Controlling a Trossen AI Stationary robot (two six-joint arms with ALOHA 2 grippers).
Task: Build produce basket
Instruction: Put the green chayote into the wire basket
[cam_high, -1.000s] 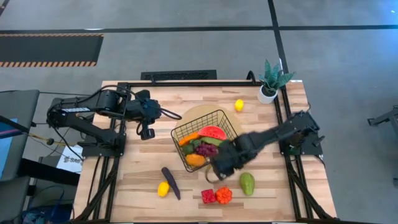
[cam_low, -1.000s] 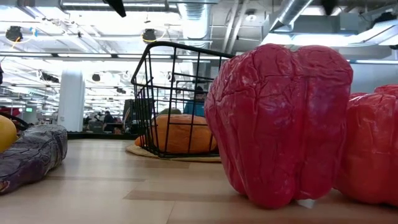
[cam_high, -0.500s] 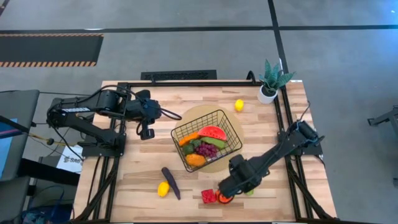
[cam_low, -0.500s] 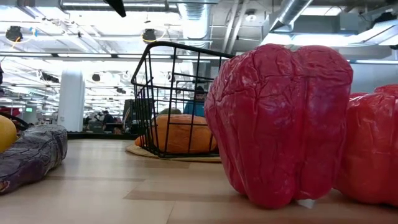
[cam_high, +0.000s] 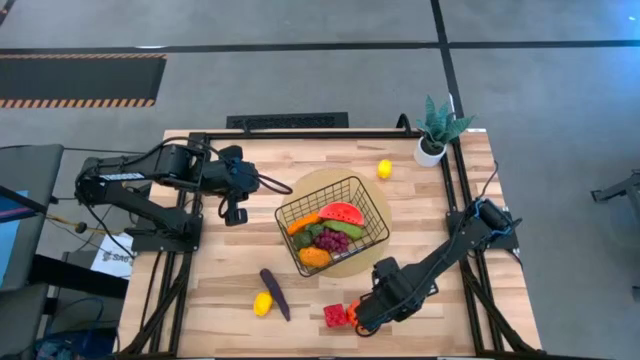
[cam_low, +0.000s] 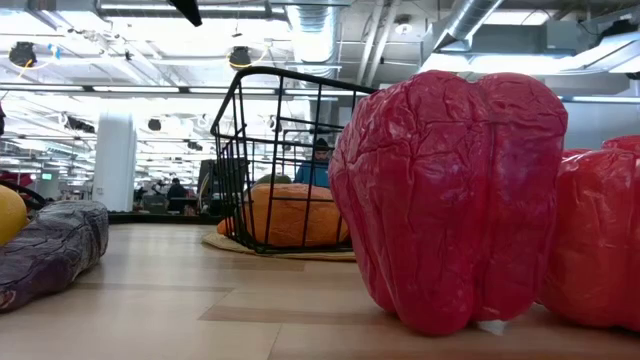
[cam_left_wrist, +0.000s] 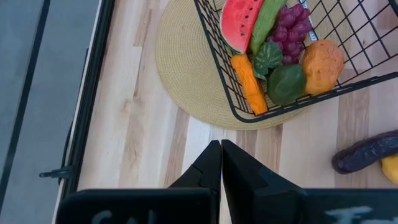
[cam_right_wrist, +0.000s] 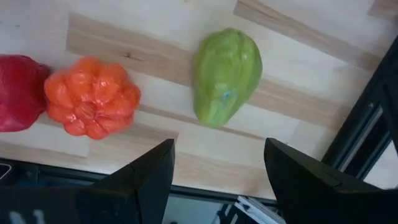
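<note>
Right gripper (cam_right_wrist: 214, 165) hovers low over the front edge of the bench (cam_high: 210, 270), fingers spread apart, nothing between them. Directly ahead of it lie a green avocado (cam_right_wrist: 226, 76), an orange pepper (cam_right_wrist: 92, 97) and a red pepper (cam_right_wrist: 18, 92), the two peppers touching. Basket (cam_high: 335, 226) sits on a round tan mat (cam_left_wrist: 186, 68) mid-bench, holding a watermelon slice (cam_left_wrist: 239, 23), grapes (cam_left_wrist: 291, 32), a carrot (cam_left_wrist: 249, 84) and an orange (cam_left_wrist: 320, 63). Eggplant (cam_high: 274, 293) and a lemon (cam_high: 262, 303) lie front left of the basket; another lemon (cam_high: 384, 168) near the potted plant (cam_high: 436, 128). Left gripper (cam_left_wrist: 221, 165) clenched, empty, hanging left of the basket.
</note>
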